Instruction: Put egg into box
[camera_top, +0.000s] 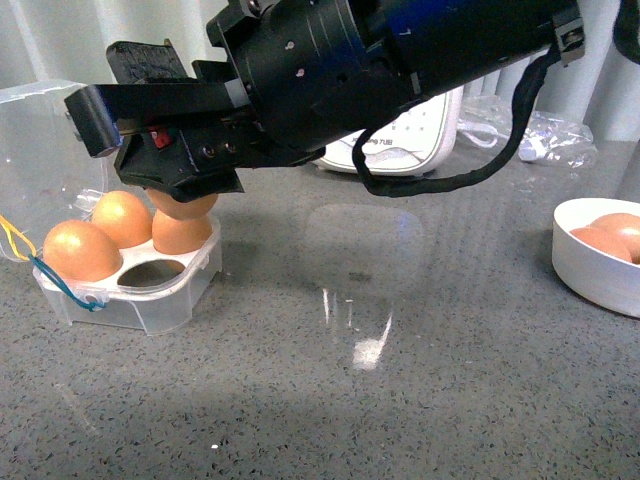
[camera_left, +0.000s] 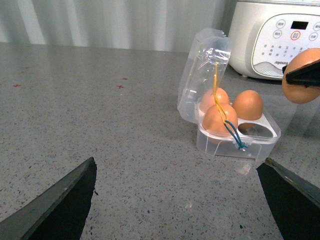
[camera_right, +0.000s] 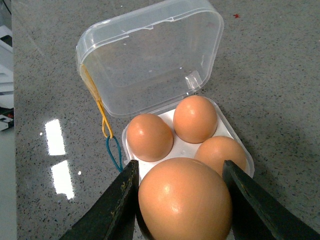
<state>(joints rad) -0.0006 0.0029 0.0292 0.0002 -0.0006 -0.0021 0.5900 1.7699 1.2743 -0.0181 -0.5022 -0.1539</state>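
The right gripper (camera_right: 181, 167) pinches the egg (camera_right: 184, 205) just above the box (camera_top: 150, 305). The next move likely calls for lowering it gently into the empty hole (camera_top: 150, 272).

Right gripper (camera_right: 180, 166) clamps the egg (camera_right: 185, 202) between two dark fingers (camera_right: 114, 210), touching both sides. Box (camera_right: 184, 148) is just beyond, with its clear lid (camera_right: 150, 60) open. Taking the hinge as 12 o'clock, three other eggs (camera_right: 150, 136) fill the cups at 10, 1 and 4. The held egg hides the 7 o'clock cup. Yellow cord (camera_right: 97, 105) and teal cord (camera_right: 115, 152) hang off the 9 o'clock side onto the grey speckled counter (camera_right: 270, 75).
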